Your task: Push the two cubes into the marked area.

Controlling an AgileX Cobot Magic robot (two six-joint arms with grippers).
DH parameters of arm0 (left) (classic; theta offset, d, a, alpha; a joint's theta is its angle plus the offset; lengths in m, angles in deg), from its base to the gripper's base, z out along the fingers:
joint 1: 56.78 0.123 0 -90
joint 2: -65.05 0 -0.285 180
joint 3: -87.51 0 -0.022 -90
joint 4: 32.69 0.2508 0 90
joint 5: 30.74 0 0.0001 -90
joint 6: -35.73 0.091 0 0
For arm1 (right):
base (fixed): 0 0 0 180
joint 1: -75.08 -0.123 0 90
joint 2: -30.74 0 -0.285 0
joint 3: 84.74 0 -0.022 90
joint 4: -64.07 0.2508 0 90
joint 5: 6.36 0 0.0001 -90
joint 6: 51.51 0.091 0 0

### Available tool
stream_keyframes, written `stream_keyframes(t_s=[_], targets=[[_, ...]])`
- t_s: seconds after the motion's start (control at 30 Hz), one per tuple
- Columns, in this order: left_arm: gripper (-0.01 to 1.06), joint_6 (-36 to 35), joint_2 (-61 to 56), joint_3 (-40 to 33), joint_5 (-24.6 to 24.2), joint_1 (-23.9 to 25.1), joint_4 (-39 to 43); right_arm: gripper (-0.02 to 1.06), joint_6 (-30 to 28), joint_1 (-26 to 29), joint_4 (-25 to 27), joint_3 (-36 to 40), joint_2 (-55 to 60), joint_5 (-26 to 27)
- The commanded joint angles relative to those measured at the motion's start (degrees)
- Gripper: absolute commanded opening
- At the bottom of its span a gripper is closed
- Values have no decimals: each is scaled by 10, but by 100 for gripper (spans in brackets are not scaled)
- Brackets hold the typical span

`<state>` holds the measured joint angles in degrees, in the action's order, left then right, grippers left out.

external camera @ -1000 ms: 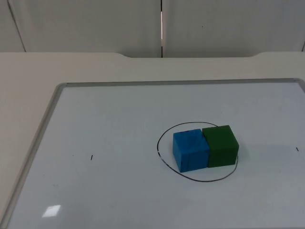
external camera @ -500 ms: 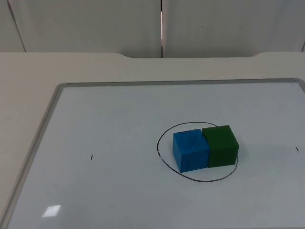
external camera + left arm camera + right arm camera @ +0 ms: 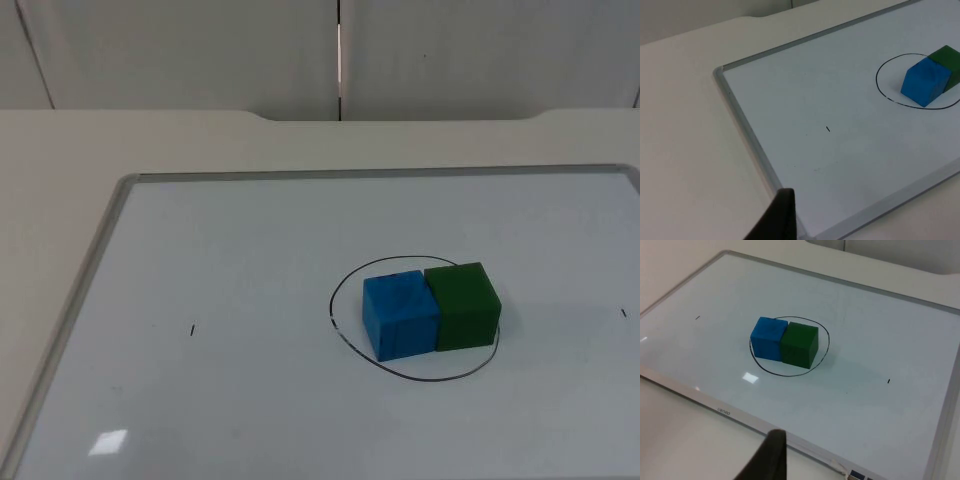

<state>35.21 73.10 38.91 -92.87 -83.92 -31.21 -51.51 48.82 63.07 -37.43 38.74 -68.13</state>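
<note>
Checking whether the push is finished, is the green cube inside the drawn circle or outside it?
Inside. The green cube sits within the black circle, touching the blue cube; its far edge reaches the line.

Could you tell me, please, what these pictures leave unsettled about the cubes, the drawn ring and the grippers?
- Ring: in the top view the green cube hides part of the line behind it.
- Green cube: the left wrist view's edge and the blue cube cover most of it.
- Left gripper, right gripper: each wrist view has one dark fingertip, cut by the edge; open or shut cannot be told.
</note>
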Motion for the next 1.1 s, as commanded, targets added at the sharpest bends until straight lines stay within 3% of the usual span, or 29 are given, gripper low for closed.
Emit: stream_keyframes(t_s=[0.0, 0.47, 1.07], targets=[[105, 0, -3, -3, 5, -1, 2, 105, 0, -3, -3, 4, -2, -1], [105, 0, -3, -3, 5, 1, 3, 105, -3, -3, -3, 4, -2, -1], [105, 0, -3, -3, 5, 130, 5, 105, 5, -3, -2, 4, -2, -1]])
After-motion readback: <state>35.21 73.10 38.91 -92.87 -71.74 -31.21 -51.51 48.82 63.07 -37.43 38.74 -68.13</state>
